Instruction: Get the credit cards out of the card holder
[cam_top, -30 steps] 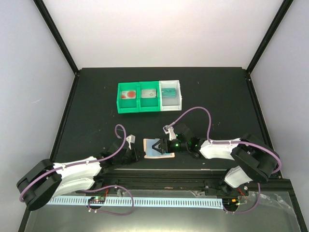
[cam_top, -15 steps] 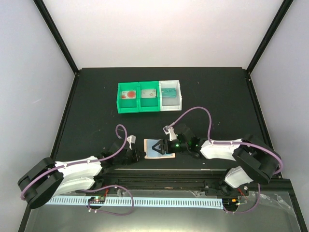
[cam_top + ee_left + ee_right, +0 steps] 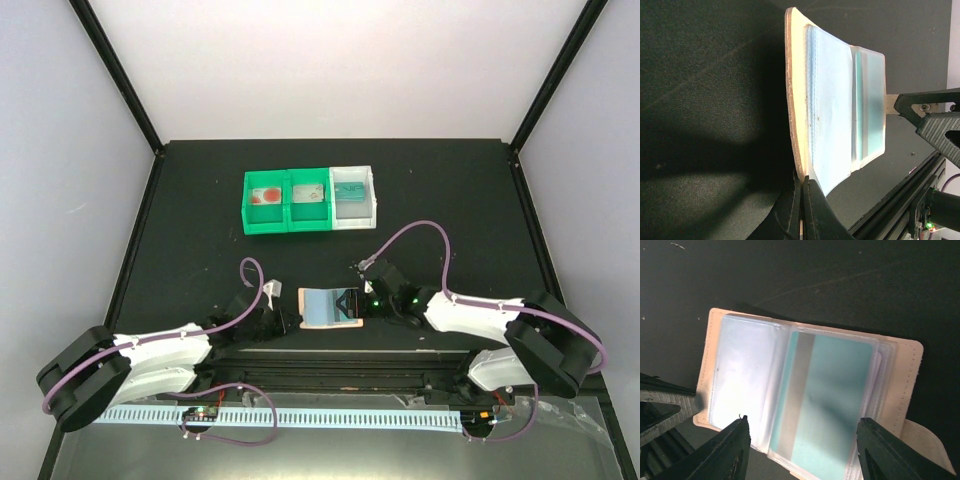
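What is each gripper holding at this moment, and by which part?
The left gripper pinches the card holder by the left edge of its tan cover. The right gripper is open, holding nothing.

Peach-tan card holder (image 3: 329,306), pale blue inside, lower centre. Teal credit card (image 3: 835,390), grey stripe, behind clear sleeve. Green bins (image 3: 288,226), white bin (image 3: 356,223), upper centre. Black table (image 3: 200,230). Purple cables (image 3: 420,224).

The card holder (image 3: 326,307) lies open on the table (image 3: 200,220) at lower centre of the top view. The left gripper (image 3: 291,321) is at its left edge and the right gripper (image 3: 352,302) at its right edge. A credit card (image 3: 832,395) sits in its right-hand sleeve in the right wrist view. Above the holder, three bins (image 3: 290,226) stand side by side, with loose cards (image 3: 266,195) in them.
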`<move>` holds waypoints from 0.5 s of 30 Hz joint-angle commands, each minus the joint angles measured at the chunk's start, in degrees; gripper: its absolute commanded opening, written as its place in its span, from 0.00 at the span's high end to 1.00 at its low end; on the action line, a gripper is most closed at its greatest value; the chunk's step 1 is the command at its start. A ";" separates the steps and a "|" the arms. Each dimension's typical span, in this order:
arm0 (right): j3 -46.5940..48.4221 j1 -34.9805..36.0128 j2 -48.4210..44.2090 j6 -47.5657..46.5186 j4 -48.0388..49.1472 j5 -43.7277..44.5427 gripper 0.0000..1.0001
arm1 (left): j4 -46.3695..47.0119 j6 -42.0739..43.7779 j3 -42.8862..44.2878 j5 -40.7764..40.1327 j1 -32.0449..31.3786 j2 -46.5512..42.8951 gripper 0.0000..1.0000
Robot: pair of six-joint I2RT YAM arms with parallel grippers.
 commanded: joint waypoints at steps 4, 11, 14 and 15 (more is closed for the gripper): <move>1.48 -0.05 1.76 -0.19 -1.59 2.71 0.42 | -0.02 0.24 1.39 -0.85 -0.44 -0.47 0.99; 1.53 -0.08 3.93 0.32 0.42 0.53 0.42 | -0.56 0.42 1.56 -0.70 -0.39 -0.55 0.98; 1.42 -0.12 4.28 0.51 1.57 -0.30 0.42 | -0.58 0.43 1.64 -0.66 -0.39 -0.52 0.98; 1.40 -0.05 4.30 0.49 1.72 -0.50 0.42 | -0.58 0.45 1.65 -0.62 -0.39 -0.50 0.98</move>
